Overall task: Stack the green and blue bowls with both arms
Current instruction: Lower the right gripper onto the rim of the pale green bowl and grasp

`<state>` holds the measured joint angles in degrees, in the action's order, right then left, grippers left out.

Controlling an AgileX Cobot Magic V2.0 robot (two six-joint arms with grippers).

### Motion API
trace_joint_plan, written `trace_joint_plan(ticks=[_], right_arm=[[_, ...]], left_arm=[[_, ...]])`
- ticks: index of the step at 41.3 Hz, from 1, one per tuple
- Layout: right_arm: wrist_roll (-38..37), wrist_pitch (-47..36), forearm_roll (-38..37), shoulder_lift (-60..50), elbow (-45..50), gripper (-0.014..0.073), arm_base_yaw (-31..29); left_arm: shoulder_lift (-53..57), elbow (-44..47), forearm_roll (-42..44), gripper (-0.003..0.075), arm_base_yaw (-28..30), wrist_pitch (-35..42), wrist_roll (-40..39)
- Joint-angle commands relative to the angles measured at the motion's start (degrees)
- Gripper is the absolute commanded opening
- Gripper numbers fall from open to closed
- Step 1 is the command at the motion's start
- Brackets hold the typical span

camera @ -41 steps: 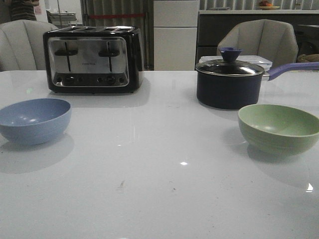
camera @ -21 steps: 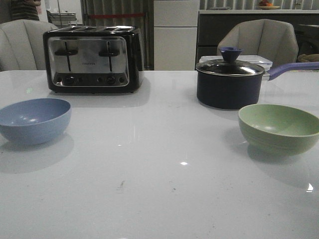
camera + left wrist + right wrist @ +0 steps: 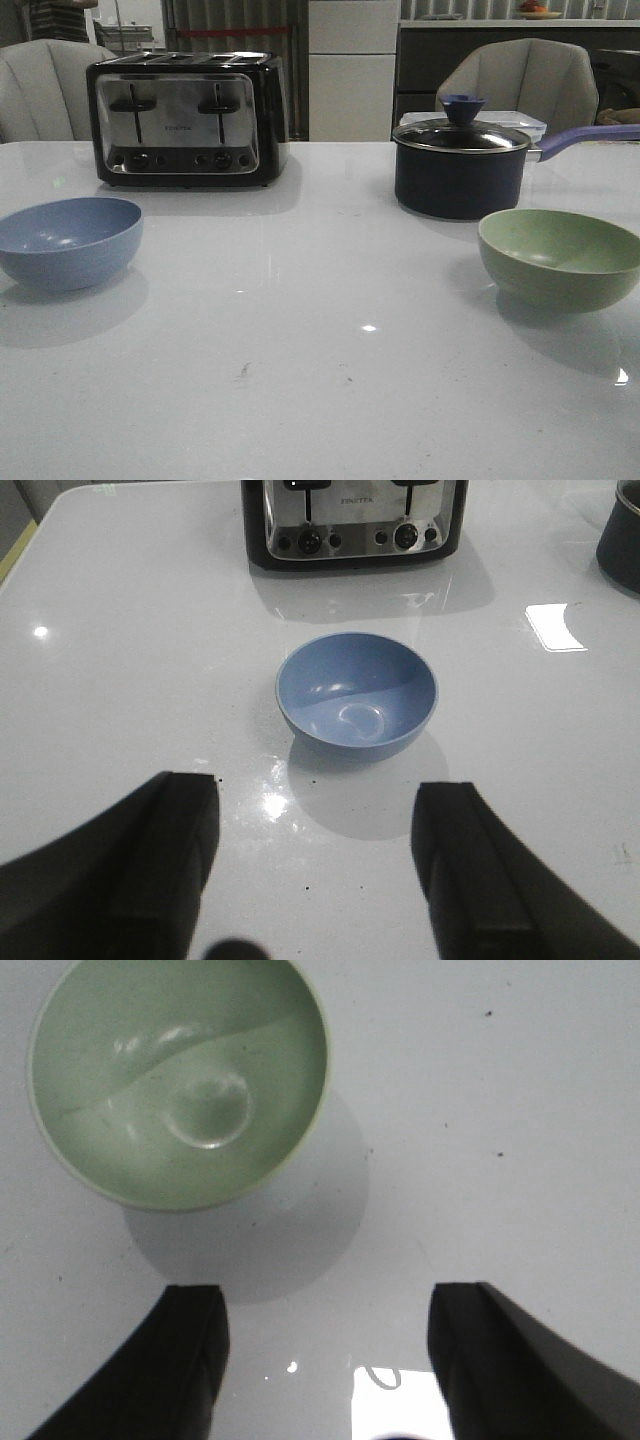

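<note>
- Clearly, the left gripper (image 3: 315,865) has its two black fingers (image 3: 165,865) spread wide apart, holding nothing, above the white table (image 3: 130,660).
- Its blue bowl (image 3: 357,694) sits upright on the table ahead of the fingers, apart from them, and a silver-and-black toaster (image 3: 352,518) stands beyond it.
- The right gripper (image 3: 328,1360) is likewise spread open and holds nothing, its fingers (image 3: 170,1360) above bare tabletop.
- The green bowl (image 3: 180,1080) rests upright just ahead of those fingers, not touching them.
- From the front, the blue bowl (image 3: 68,240) is at the table's left side and the green bowl (image 3: 560,257) at its right, well apart.
- A dark navy lidded saucepan (image 3: 460,165) stands just behind the green bowl, and the toaster (image 3: 185,118) behind the blue one.
</note>
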<state>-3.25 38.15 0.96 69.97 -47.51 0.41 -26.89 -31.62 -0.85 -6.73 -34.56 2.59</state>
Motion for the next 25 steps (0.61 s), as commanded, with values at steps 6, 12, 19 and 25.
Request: trace_joint_plan(ticks=[6, 12, 19, 25], right_arm=[[0.51, -2.92, 0.15, 11.07, -10.53, 0.0539, -0.22], [0.51, -2.73, -0.46, 18.5, -15.82, 0.0539, -0.22], [0.56, -0.87, -2.7, 27.0, -22.33, 0.0539, -0.22], [1.16, 0.25, -2.7, 32.61, -26.3, 0.0539, -0.22]], left_arm=[[-0.61, -1.64, -0.34, 0.043, -0.42, 4.82, -0.26], [-0.61, -1.64, -0.34, 0.0414, -0.42, 4.82, -0.26], [-0.61, -1.64, -0.34, 0.0412, -0.42, 4.82, -0.26], [-0.61, -1.64, -0.34, 0.0412, -0.42, 4.82, -0.26]])
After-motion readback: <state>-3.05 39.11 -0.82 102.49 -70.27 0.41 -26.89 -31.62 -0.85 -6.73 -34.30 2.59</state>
